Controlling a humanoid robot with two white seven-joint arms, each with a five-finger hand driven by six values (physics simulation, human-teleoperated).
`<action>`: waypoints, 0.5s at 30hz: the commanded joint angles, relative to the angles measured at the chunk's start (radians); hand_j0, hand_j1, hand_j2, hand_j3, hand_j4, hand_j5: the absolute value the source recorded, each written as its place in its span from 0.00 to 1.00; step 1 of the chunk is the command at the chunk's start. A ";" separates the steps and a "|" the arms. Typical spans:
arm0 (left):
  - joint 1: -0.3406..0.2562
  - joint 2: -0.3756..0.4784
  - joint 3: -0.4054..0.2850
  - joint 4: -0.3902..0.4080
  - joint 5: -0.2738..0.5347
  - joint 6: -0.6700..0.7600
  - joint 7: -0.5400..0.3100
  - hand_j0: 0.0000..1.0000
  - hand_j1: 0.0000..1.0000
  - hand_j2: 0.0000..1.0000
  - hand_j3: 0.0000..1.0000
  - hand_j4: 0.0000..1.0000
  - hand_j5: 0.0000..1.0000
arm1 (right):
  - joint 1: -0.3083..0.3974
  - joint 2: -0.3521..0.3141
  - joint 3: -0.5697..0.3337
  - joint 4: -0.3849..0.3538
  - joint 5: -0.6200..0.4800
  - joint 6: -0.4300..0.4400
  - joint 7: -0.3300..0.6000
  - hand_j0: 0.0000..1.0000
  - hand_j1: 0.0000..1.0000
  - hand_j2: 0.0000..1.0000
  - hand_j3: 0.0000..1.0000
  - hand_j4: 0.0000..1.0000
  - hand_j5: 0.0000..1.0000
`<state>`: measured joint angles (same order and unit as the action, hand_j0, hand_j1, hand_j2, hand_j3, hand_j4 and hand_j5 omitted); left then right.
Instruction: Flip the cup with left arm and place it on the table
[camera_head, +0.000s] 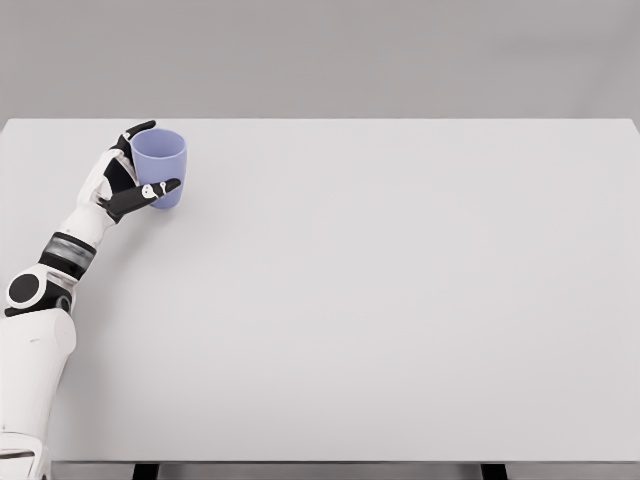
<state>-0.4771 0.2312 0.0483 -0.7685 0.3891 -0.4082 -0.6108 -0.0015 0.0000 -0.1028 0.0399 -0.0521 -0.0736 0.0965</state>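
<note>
Cup: lilac, far-left part of the surface, near back edge. Mouth up, wider at rim, narrower at base. Looks upright or v. slightly tilted. Whether base touches the surface or sits just above it: can't tell, hand hides the bottom.

Hand: left one, grasping the cup from its left side. One finger hooks over the rim at back, another dark-tipped finger crosses the front wall low down. Palm against the cup's left wall.

Stage: judged late. Cup already mouth-up, so flip prob. done; what's left is set-down & let go.

How to do it well: lower straight, no sideways drag. Keep rim level so base lands flat, not on an edge. Loosen fingers only once base is fully seated. Take the front finger off first, then lift the rim finger up & clear before pulling the palm away to the left, else the hook could tip the cup. Retreat slow; cup looks light, easy to knock.

Arm pose: left arm enters lower left, runs up along the left edge. Elbow joint low, forearm angled up & right, wrist bent twd the cup. Reach is long but not fully straight.

Right arm: not visible.

Risk: cup near the back-left corner, little margin if it slides or rolls.
</note>
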 joint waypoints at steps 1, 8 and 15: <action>0.000 0.000 -0.001 -0.002 0.005 -0.001 0.000 0.79 0.79 0.79 0.79 0.79 0.79 | 0.000 0.000 0.000 0.000 0.000 0.000 0.000 1.00 1.00 1.00 1.00 1.00 1.00; 0.006 0.000 -0.002 -0.002 0.005 -0.003 0.000 0.83 0.83 0.83 0.83 0.83 0.83 | 0.000 0.000 0.000 0.000 0.000 0.000 0.000 1.00 1.00 1.00 1.00 1.00 1.00; 0.008 0.000 -0.004 0.002 0.002 0.000 0.000 0.86 0.86 0.86 0.86 0.86 0.86 | 0.000 0.000 0.000 0.000 0.000 0.000 0.000 1.00 1.00 1.00 1.00 1.00 1.00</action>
<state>-0.4694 0.2311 0.0448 -0.7668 0.3864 -0.4090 -0.6108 -0.0015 0.0000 -0.1028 0.0399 -0.0521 -0.0736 0.0965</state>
